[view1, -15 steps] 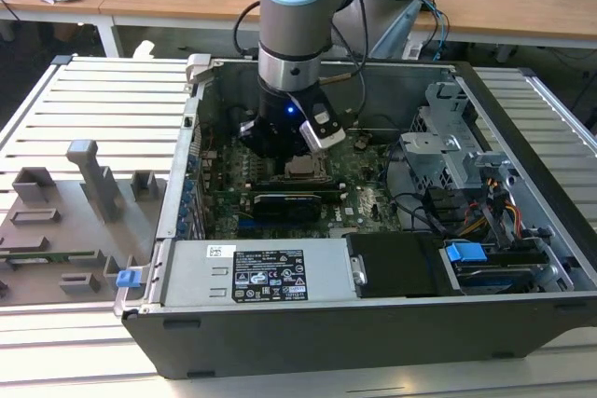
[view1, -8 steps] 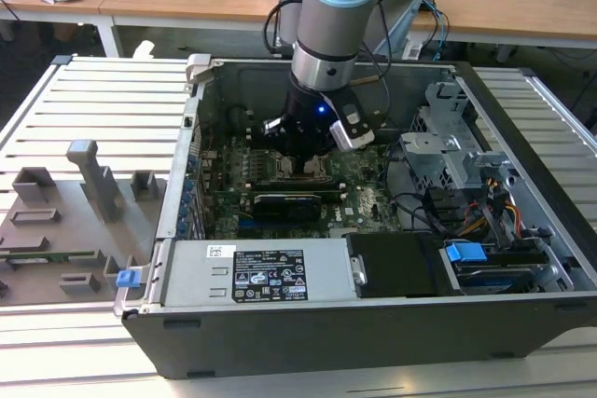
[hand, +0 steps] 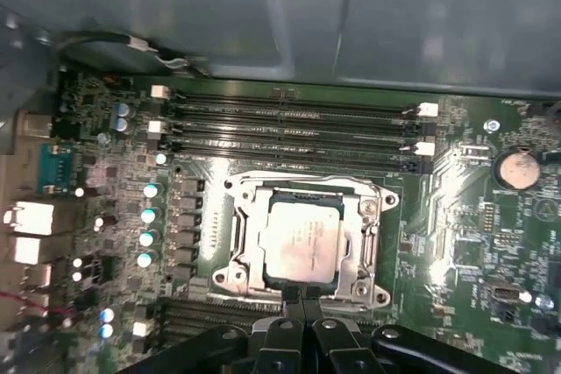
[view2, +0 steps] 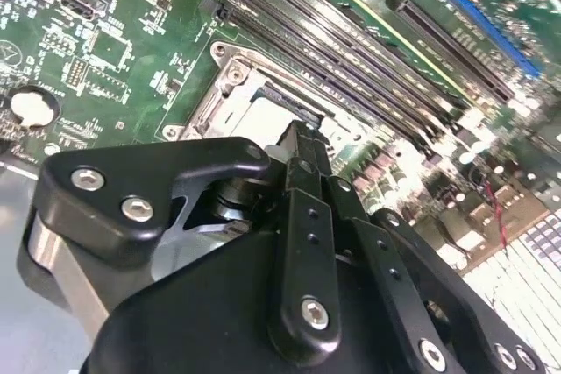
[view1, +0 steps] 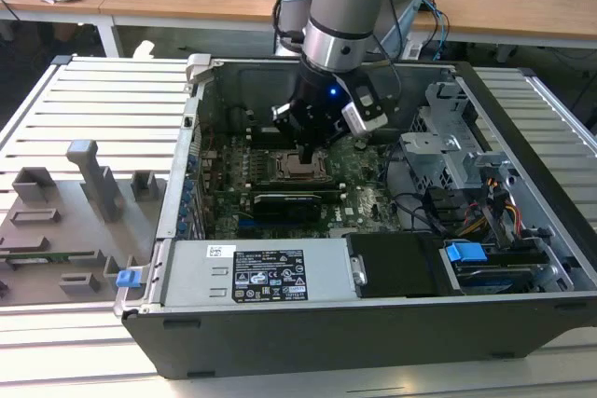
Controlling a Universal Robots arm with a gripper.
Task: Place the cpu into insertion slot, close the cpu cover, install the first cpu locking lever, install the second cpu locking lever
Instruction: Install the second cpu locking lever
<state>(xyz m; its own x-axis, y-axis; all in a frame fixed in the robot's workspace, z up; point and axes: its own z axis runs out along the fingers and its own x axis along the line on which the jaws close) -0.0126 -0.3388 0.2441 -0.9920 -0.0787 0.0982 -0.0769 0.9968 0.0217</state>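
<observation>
The cpu (hand: 302, 238), a dull silver square, lies flat in the insertion slot (hand: 346, 190) on the green board. The cpu cover (hand: 248, 238), a silvery frame, lies down around the chip, which shows through the cut-out. My gripper (hand: 302, 293) is shut, fingertips pressed together with nothing visible between them, at the edge of the socket frame. In the second wrist view the gripper (view2: 302, 136) hovers just over the insertion slot (view2: 250, 98). In the exterior view the gripper (view1: 306, 151) hangs inside the open case right above the insertion slot (view1: 300, 171). I cannot make out the locking levers.
Long black memory slots (hand: 289, 129) run beside the socket. A black expansion card (view1: 289, 202) lies close by. The power supply (view1: 252, 272) and drive cage (view1: 448, 146) crowd the case. A coin battery (hand: 517, 168) sits on the board. A grey fixture tray (view1: 65, 221) lies outside.
</observation>
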